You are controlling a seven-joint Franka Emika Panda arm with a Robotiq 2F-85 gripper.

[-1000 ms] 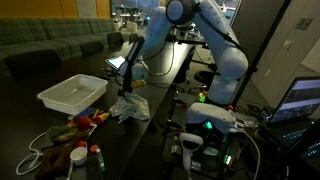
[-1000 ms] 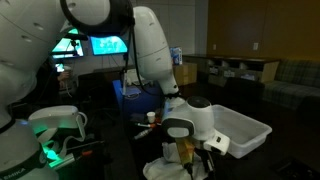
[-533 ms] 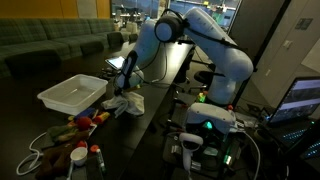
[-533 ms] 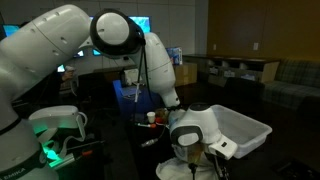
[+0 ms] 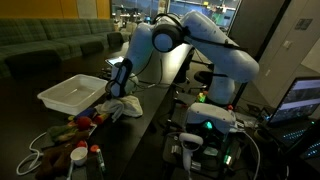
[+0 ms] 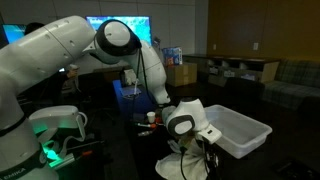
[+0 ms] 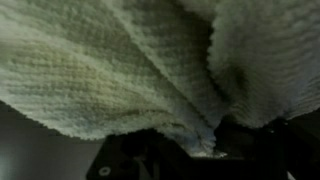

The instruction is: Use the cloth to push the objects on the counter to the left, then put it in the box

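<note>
Opposing exterior views; wrist against cloth (image 7: 120, 70)

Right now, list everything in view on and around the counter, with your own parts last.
cloth: one, cream, low over the counter beside the bin, in the gripper
bin: one, white, on the counter
small toys: a cluster, red, orange, yellow and green, on the counter in front of the bin
cord: one, white, looped beside the toys
cup and marker: one of each as far as I can tell, nearest the camera
counter: one, black, long
couch: one, green, behind the counter
laptop: one, screen lit, at the picture's edge
arm: one, white, bent down over the counter
gripper: one, dark, shut on the cloth
</note>
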